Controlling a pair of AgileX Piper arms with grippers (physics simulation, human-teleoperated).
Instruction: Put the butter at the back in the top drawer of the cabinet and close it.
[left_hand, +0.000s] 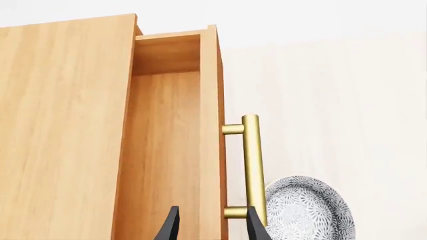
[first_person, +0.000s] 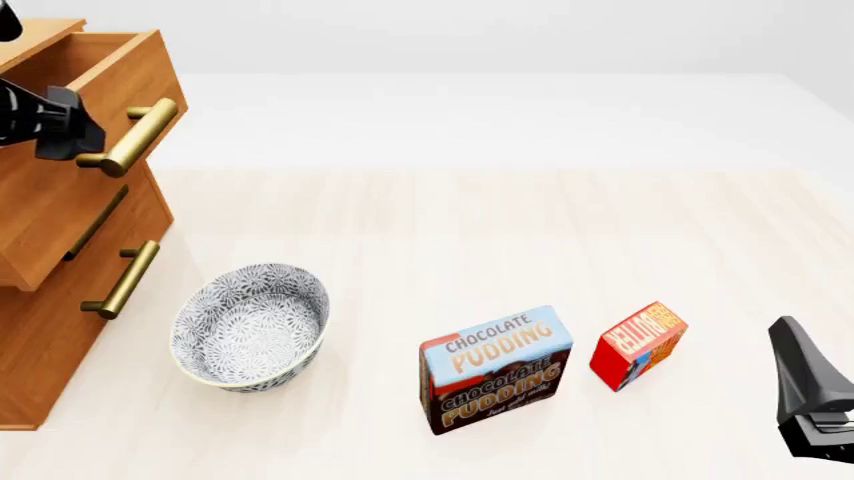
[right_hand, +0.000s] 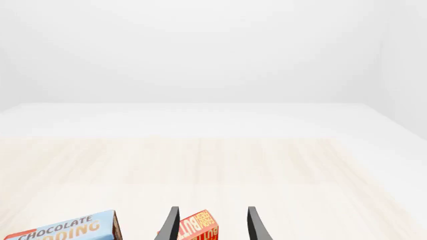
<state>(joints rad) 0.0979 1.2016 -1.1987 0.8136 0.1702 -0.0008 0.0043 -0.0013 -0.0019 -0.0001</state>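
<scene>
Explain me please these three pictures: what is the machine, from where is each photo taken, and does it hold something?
These are simulator renders of two robot arms at a table. One camera looks from above; one sits behind each pincer. The left pincer is at the brass handle of the pulled-out top drawer of the cabinet; whether it grips is unclear. The right pincer is open and empty, with the butter just ahead. A pudding box and a patterned bowl also stand there.

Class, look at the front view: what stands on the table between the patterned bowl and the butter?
The chocolate pudding box stands between the bowl and the butter, nearer the butter; the front view shows it.
</scene>
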